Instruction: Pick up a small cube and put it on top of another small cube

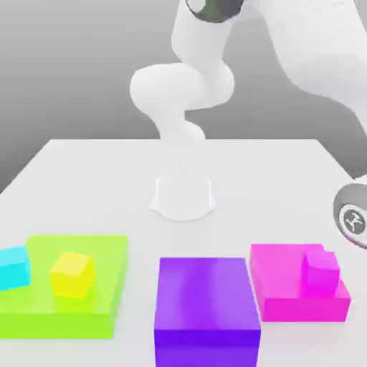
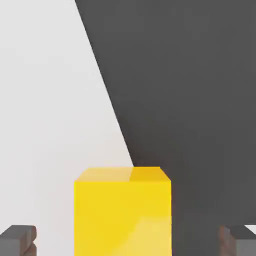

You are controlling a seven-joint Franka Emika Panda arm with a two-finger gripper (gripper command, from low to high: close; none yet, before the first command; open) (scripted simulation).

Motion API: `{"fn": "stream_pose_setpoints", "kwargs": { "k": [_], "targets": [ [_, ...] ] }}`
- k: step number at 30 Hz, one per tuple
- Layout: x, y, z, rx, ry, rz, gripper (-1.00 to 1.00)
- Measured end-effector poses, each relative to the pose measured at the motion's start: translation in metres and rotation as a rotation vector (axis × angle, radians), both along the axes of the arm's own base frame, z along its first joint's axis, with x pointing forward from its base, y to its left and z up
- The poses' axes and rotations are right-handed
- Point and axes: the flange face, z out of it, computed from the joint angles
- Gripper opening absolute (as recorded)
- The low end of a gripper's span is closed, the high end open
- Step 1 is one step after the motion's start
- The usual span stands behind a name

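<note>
Yellow cube point(image 2: 122, 212) seen in hand view, centred betw. gripper point(image 2: 127, 242) fingertips point(image 2: 17, 240), gaps visible both sides; fingers spread, nothing pinched yet. Cube sits square to fingers, straight ahead of tool, so closing line judged already aligned. In exterior view yellow cube point(image 1: 72, 274) rests on green block point(image 1: 93, 247) at near left; cyan cube point(image 1: 14, 267) just beside to left, magenta cube point(image 1: 322, 270) on pink block point(image 1: 287, 287) near right. Purple block point(image 1: 206, 294) lies betw. them.

White arm bends low; tool point(image 2: 127, 242) fingers point(image 2: 17, 240) spread apart.
</note>
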Motion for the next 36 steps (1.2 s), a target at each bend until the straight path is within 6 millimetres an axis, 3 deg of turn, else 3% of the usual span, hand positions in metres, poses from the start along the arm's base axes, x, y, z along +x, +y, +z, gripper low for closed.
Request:
{"fn": "stream_pose_setpoints", "kwargs": {
  "k": [6,10,18,26,28,32,33,36],
  "targets": [
    [0.000,0.000,-0.003,0.000,0.002,0.001,-1.00],
    [-0.003,0.000,0.051,0.001,0.003,-0.008,-1.00],
    [-0.067,-0.018,0.120,0.012,0.014,-0.249,-1.00],
    [-0.145,-0.045,0.163,0.007,0.010,-0.492,-1.00],
    [-0.164,-0.055,0.170,0.004,0.006,-0.557,-1.00],
    [-0.171,-0.060,0.127,0.000,0.003,-0.591,-1.00],
    [-0.172,-0.061,0.115,0.000,0.002,-0.592,1.00],
    [-0.171,-0.062,0.115,0.000,0.002,-0.595,1.00]
  ]
}}
